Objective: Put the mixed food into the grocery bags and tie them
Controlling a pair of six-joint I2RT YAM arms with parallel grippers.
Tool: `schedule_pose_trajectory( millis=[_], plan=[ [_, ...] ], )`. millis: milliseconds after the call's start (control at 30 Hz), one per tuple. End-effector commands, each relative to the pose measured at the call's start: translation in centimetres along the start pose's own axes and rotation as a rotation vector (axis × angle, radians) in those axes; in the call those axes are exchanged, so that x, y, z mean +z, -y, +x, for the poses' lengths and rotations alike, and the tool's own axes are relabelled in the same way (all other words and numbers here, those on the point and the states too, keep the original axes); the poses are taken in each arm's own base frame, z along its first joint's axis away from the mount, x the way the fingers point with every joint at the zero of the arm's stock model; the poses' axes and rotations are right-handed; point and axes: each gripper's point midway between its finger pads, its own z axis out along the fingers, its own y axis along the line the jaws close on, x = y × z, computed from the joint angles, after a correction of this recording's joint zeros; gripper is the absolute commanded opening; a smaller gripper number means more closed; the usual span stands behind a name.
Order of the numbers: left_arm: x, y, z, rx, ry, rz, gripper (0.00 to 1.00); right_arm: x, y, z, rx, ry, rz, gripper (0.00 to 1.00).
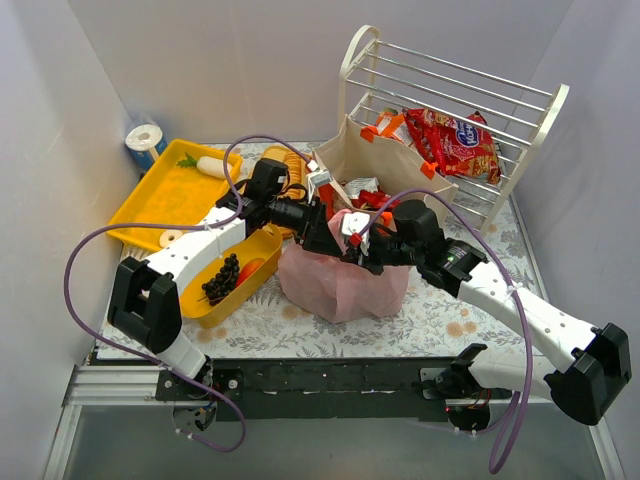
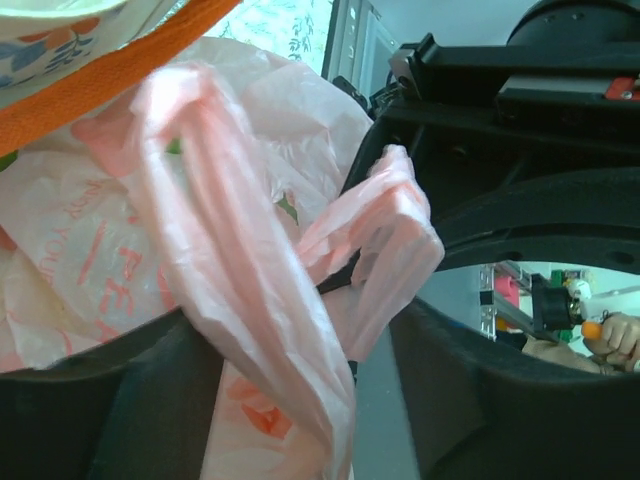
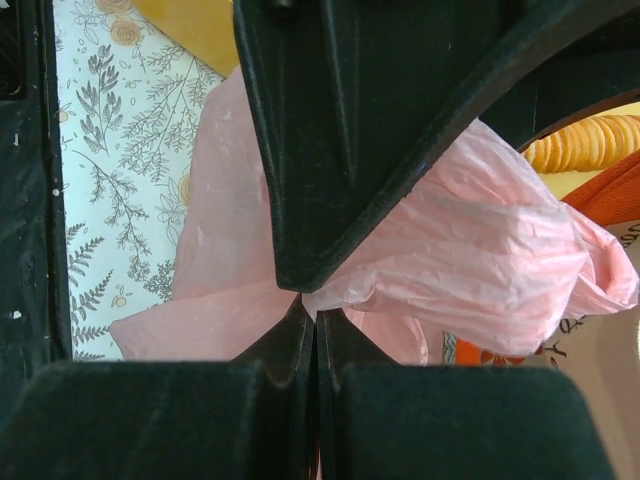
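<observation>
Bag (image 1: 340,285) of thin pink plastic sits on the floral worktop (image 1: 440,310) in the top view, just before a beige tote (image 1: 385,165); the left wrist view shows the left tool (image 2: 300,400), jaws apart around a twisted loop of it; the right wrist view shows the right tool (image 3: 316,325) clamped on a fold.

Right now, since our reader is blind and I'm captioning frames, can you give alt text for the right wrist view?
The right gripper, jaws shut, pinches a gathered fold of the pink plastic bag, which billows out to both sides. Behind it lie a floral tablecloth at left and round crackers at upper right.
</observation>
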Motion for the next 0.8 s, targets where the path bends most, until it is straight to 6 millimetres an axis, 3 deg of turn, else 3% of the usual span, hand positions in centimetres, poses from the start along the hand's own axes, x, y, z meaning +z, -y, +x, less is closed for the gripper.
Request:
schedule_pose_trajectory(
  millis=[0,33,67,133,167,233,300,333,433,567,600,700,767],
  plan=[
    [0.2,1.4,-0.2,0.052,0.011,0.065,0.53,-0.2,0.5,-1.3,-0.032,0.024,0.017,0.01],
    [0.3,1.2,0.0,0.049,0.010,0.065,0.45,-0.3,0.6,-1.3,-0.025,0.022,0.022,0.01],
    [0.2,1.3,0.0,0.057,0.015,0.061,0.27,-0.4,0.6,-1.3,-0.020,0.021,0.028,0.01],
    [0.1,1.1,0.2,0.076,0.030,0.044,0.12,-0.5,0.7,-1.2,-0.007,0.016,0.043,0.01],
    [-0.1,1.5,0.1,0.095,0.042,0.040,0.00,-0.7,0.8,-1.3,-0.003,0.018,0.049,0.01],
    [-0.3,1.7,0.0,0.128,0.063,0.035,0.00,-1.1,0.8,-1.5,0.005,0.028,0.069,0.02],
    [-0.5,2.0,0.2,0.155,0.079,0.030,0.00,-1.6,1.0,-2.0,0.036,0.048,0.098,0.13],
    [-0.6,1.9,0.3,0.160,0.085,0.019,0.00,-2.1,1.1,-2.3,0.044,0.067,0.117,0.26],
    [-0.7,1.9,0.5,0.174,0.092,0.012,0.00,-3.6,1.9,-4.0,0.098,0.137,0.173,0.50],
    [-0.7,2.2,0.7,0.182,0.087,0.038,0.00,-6.0,3.8,-5.8,0.278,0.236,0.216,0.62],
    [-0.7,2.3,0.7,0.183,0.089,0.041,0.00,-6.9,5.3,-6.0,0.308,0.267,0.249,0.63],
    [-0.7,2.8,0.9,0.191,0.088,0.073,0.00,-7.4,6.2,-7.0,0.412,0.355,0.205,0.70],
    [-0.8,3.2,0.9,0.201,0.092,0.082,0.00,-7.1,5.5,-7.6,0.405,0.390,0.143,0.74]
  ],
)
